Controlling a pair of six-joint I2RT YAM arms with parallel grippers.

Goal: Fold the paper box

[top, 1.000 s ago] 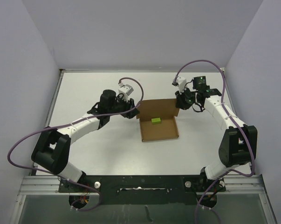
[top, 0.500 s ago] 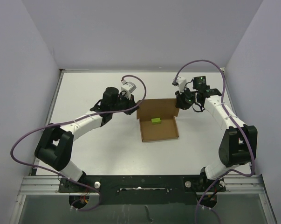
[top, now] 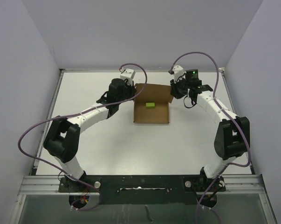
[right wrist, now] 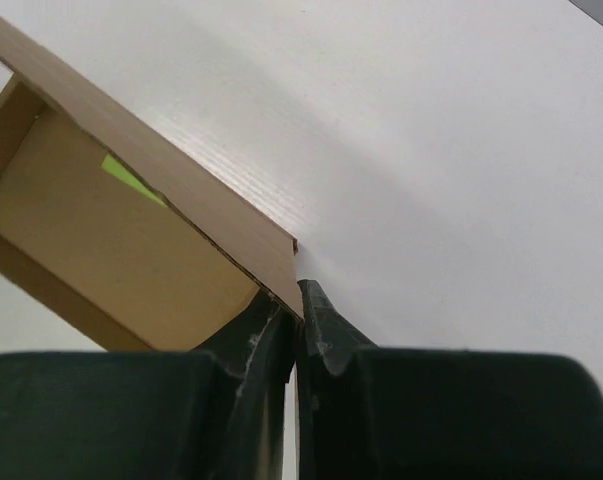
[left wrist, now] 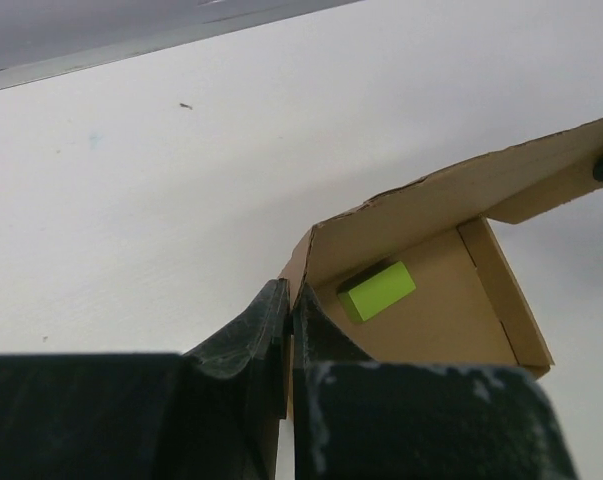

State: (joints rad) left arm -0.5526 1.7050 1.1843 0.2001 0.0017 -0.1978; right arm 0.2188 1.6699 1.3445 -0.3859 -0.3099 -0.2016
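Base rail (top: 140,183): bottom edge of top view, both arm bases bolted on it.
L arm (top: 84,119): runs from lower left up toward frame centre. A purple cable (top: 26,140) loops beside it.
R arm (top: 219,112): runs from lower right up toward upper centre, w/ its own purple cable arching over the wrist.
Table (top: 107,144): white. The bare part fills mid frame.
Paper box (top: 152,115): centre of top view, a bit above mid. Brown base lies flat on the table, low side walls are up, far flap is raised along the upper edge.
Green block (top: 150,105): small, yellow-green. Lies inside the box on the base, close to the far flap.
L gripper (top: 132,93): at the box's upper-left corner. In L wrist view, lower centre, the fingers (left wrist: 251,335) are pressed together w/ the cardboard edge pinched between them.
R gripper (top: 174,92): at the box's upper-right corner. In R wrist view, lower centre, the fingers (right wrist: 326,335) pinch the flap's corner.
Box in wrist views: L view has it in the right half, open side showing. R view has it at left, w/ only a sliver of the block visible.
Walls (top: 140,32): pale lilac, upper part of top view.
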